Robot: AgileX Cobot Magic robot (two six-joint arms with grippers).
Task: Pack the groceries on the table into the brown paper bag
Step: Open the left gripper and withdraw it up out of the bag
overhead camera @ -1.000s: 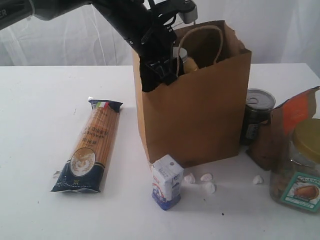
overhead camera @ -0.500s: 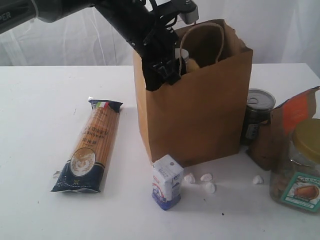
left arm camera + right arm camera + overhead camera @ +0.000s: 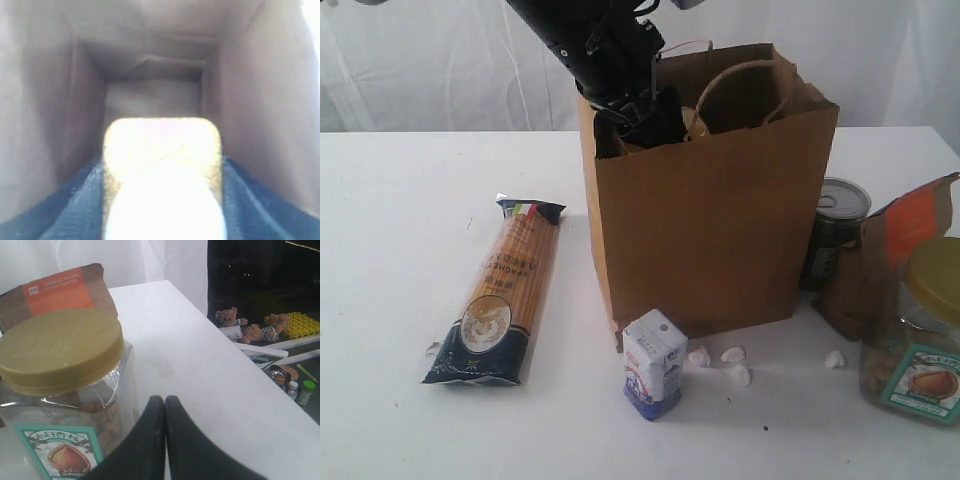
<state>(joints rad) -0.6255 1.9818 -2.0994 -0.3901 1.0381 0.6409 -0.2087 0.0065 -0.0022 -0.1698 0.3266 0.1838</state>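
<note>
The brown paper bag (image 3: 720, 220) stands upright mid-table. My left gripper (image 3: 635, 120) reaches into its mouth at the left rim. In the left wrist view the left gripper (image 3: 162, 200) is shut on the yellow-grain jar (image 3: 162, 155), with the bag's inner walls (image 3: 155, 95) around it. On the table (image 3: 400, 200) lie the spaghetti packet (image 3: 505, 290), the blue-white carton (image 3: 653, 363) and small white lumps (image 3: 730, 365). The tin can (image 3: 835, 230), pouch (image 3: 895, 250) and yellow-lidded jar (image 3: 920, 330) stand to the right. My right gripper (image 3: 165, 402) is shut and empty beside the yellow-lidded jar (image 3: 60, 355).
The pouch (image 3: 55, 292) stands right behind the yellow-lidded jar. The table edge (image 3: 240, 355) runs close by my right gripper, with clutter on the floor beyond it. A white curtain hangs behind the table.
My left gripper has risen a little with the jar at the bag's left rim, still in its mouth. The jar's top no longer shows from outside. The bag's walls have shifted and spread.
</note>
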